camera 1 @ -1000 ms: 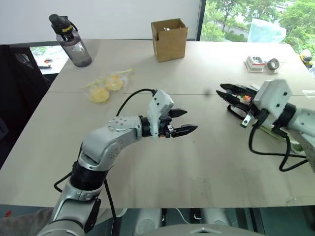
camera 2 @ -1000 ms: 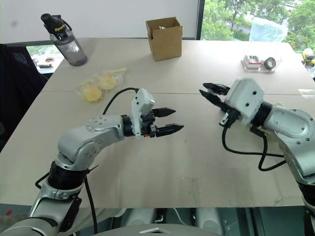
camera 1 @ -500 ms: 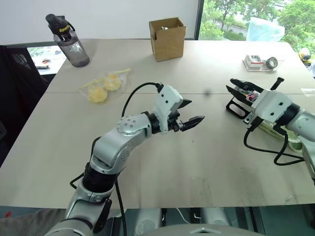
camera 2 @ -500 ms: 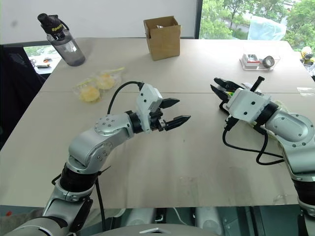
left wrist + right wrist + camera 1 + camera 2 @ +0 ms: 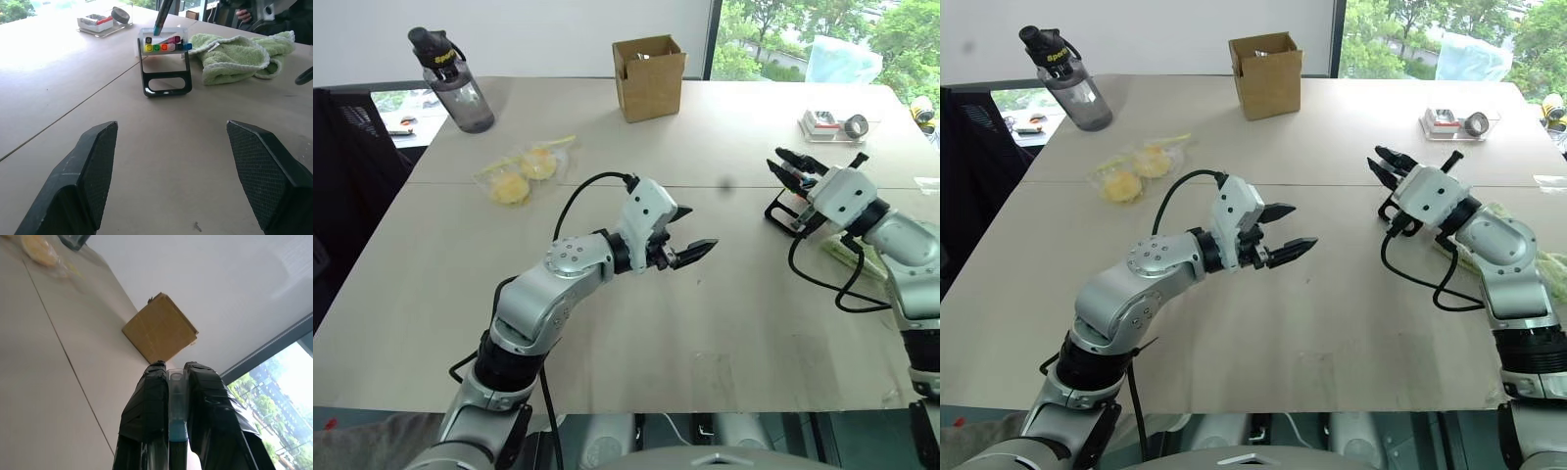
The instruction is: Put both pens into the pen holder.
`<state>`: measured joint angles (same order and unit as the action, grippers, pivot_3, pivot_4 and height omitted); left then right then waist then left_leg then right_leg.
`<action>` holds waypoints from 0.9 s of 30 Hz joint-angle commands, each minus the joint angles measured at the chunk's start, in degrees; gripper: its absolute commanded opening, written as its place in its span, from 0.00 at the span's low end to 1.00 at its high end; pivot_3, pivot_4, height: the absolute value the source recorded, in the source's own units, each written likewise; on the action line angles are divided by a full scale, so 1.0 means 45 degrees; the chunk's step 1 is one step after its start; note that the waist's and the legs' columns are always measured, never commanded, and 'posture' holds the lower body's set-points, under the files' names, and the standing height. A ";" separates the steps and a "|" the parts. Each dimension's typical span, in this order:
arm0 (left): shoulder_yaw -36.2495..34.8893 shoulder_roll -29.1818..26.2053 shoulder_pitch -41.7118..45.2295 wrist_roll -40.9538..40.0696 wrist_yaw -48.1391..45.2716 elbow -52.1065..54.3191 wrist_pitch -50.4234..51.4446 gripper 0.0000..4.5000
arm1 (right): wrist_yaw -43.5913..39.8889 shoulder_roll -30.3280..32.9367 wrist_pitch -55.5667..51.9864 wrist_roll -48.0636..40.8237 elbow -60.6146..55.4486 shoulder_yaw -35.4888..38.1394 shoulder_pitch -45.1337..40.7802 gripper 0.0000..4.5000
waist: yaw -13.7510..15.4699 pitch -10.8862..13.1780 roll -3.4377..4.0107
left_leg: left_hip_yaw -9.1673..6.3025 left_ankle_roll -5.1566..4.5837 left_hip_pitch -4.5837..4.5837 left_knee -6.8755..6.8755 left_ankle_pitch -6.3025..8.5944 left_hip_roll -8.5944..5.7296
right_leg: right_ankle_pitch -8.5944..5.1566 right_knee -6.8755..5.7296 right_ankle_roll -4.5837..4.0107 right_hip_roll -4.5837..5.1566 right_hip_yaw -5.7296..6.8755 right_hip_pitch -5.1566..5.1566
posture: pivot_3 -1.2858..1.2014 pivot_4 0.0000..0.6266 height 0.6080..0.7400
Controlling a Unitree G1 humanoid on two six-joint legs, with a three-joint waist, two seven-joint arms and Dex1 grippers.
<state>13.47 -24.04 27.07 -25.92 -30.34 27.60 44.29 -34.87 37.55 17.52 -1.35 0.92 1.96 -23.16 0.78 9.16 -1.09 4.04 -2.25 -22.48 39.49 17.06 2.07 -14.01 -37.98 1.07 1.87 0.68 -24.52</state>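
**Blue pen held over the rack, left arm idle at mid-table**

While the left gripper (image 5: 693, 235) hangs above the bare middle of the table (image 5: 636, 323), well apart from the pen holder (image 5: 165, 66), its two black fingers are spread wide with nothing between them. That arm is bent at the elbow, with the forearm roughly level and the gripper pointing towards the holder's side of the table. The left wrist view looks between its fingertips (image 5: 90, 166) straight at the holder.

The right gripper (image 5: 1388, 166) is stretched out over the holder, its fingers pinched tight on the blue pen (image 5: 177, 411), whose barrel runs up between the pads. In the left wrist view the pen's blue end (image 5: 160, 22) comes down slanted to the holder's top edge; whether it touches a slot cannot be told. The holder stands upright on the table, a row of coloured caps showing along its top, with a green cloth (image 5: 234, 54) just beside it and a clear tray (image 5: 835, 125) beyond it. The second, pink pen can be seen lying across the top of the holder, beside the caps.

Compared with a second ago, the right arm has straightened and reached outward and down, so its gripper now sits farther from the robot and directly over the holder. The left arm has barely shifted, its wrist turned slightly. A cardboard box (image 5: 649, 76) stands far across the table from the holder.
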 commanded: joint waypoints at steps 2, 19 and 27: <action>-0.0146 0.0100 0.0181 0.0046 0.0118 0.0622 0.0026 0.81 | 0.0116 0.0022 0.1230 0.0359 0.1104 0.0082 -0.0542 0.32 | -0.0017 0.0000 0.0000 | 0.0000 0.0001 0.0002 0.0000 0.0000 0.0001 | 0.0000 -0.0003 -0.0001 0.0008 -0.0001 0.0000 | 0.52 0.24 0.97; -0.0488 -0.1030 -0.1591 0.0810 -0.0463 -0.0023 -0.1236 0.81 | -0.1600 0.0245 -0.4049 -0.4779 -0.2942 0.0819 0.2926 0.99 | -0.0001 -0.0009 0.0010 | -0.0009 0.0006 0.0015 -0.0015 -0.0002 0.0021 | 0.0001 -0.0017 -0.0002 0.0025 0.0018 0.0008 | 0.52 0.24 0.97; -0.1288 -0.1923 -0.5692 0.1587 -0.1480 -0.0774 -0.3792 0.81 | -0.2152 0.0226 -0.5700 -0.6116 -0.3708 0.2319 0.7714 0.99 | -0.0015 -0.0012 0.0018 | 0.0011 -0.0010 0.0070 -0.0015 0.0007 0.0011 | -0.0001 0.0003 -0.0004 0.0047 0.0015 0.0062 | 0.52 0.24 0.97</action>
<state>8.47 -31.92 2.91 -20.13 -35.90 23.87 30.96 -43.98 38.86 -8.50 -27.34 -13.64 9.63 10.68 0.72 9.10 -1.01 4.14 -2.45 -21.94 39.41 17.19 2.12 -14.02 -37.98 1.04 2.07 0.70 -24.07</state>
